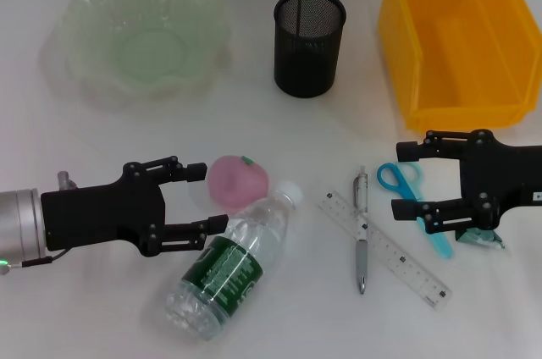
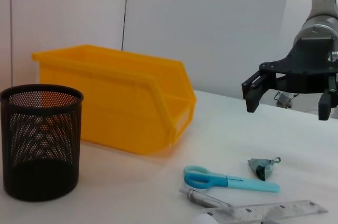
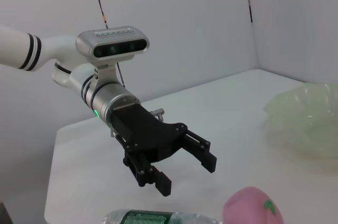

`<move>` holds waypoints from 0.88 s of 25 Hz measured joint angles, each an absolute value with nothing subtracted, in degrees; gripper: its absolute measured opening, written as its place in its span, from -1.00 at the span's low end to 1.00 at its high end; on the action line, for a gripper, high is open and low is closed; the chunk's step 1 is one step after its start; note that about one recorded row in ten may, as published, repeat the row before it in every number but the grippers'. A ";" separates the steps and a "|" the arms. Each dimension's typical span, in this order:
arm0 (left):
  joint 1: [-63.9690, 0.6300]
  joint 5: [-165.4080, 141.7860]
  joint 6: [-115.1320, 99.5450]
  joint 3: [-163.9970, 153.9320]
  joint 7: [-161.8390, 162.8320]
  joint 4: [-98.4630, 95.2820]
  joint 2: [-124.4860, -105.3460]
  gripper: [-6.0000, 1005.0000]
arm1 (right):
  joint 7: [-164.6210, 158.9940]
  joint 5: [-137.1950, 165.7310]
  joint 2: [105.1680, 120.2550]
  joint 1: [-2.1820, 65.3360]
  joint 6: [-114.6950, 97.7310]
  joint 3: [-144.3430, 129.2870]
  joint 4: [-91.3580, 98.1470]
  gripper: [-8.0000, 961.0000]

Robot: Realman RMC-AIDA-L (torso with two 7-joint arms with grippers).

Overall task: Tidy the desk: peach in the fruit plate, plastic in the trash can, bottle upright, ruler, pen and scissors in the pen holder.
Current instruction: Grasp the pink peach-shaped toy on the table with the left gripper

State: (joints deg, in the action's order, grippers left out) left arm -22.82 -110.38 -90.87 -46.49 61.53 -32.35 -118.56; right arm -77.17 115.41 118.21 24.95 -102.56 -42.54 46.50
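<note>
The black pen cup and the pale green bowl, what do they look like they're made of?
The pen cup looks like black metal mesh with a matte finish: its wall is a fine grid you can see through. The bowl looks like thin translucent plastic, or possibly glass: the table shows faintly through it and its rim is wavy and ruffled.

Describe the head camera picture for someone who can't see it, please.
Two open black grippers hover over a white desk: the left gripper beside a pink peach and fallen bottle, the right gripper over blue scissors.
</note>
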 joint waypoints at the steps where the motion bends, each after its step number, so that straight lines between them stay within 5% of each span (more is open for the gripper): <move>1: -22.85 -110.38 -90.87 -46.50 61.53 -32.35 -118.56 0.62 | -77.16 115.40 118.21 24.95 -102.56 -42.54 46.50 0.75; 22: -24.21 -109.66 -82.93 -43.28 64.25 -32.18 -118.83 0.62 | -77.07 115.40 118.30 24.78 -101.94 -42.53 46.32 0.74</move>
State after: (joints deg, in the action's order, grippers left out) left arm -24.21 -109.66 -82.93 -43.28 64.25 -32.18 -118.83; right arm -77.07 115.40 118.30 24.78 -101.94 -42.53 46.32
